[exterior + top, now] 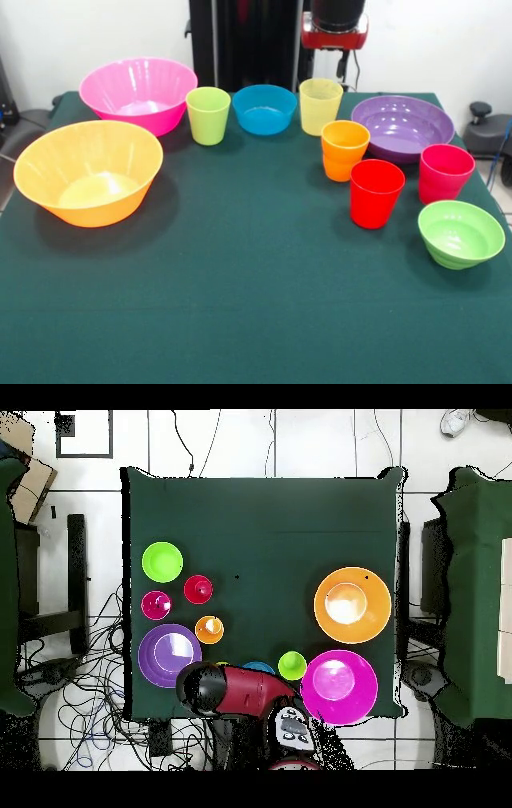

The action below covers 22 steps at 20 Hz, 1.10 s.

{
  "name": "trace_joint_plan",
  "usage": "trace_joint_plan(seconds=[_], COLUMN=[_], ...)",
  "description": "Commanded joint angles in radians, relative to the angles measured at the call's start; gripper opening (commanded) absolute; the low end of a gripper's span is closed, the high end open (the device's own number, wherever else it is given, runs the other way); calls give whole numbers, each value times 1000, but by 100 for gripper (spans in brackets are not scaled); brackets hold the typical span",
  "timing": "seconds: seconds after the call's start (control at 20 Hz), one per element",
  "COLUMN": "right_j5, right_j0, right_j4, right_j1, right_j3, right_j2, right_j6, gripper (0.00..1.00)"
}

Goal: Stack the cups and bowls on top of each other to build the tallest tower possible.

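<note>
My gripper (337, 48) hangs drawn back at the table's rear edge; it holds no cup or bowl, but I cannot tell whether it is open or closed. Just below it stands the yellow cup (321, 106), with the blue bowl (265, 109) beside that. The orange cup (344, 149), my likely base, stands a little farther out, upright, nothing stacked yet. The green bowl (461, 233) lies farthest out.
</note>
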Motion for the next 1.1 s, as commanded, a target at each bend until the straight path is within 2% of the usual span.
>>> trace_joint_plan(seconds=[0.05,1.1], right_j5=[36,76], right_j0=[0,21], right_j4=[-22,-14], right_j1=[82,125], right_j3=[-140,-228], right_j2=[46,43], right_j6=[91,105], gripper=[100,100])
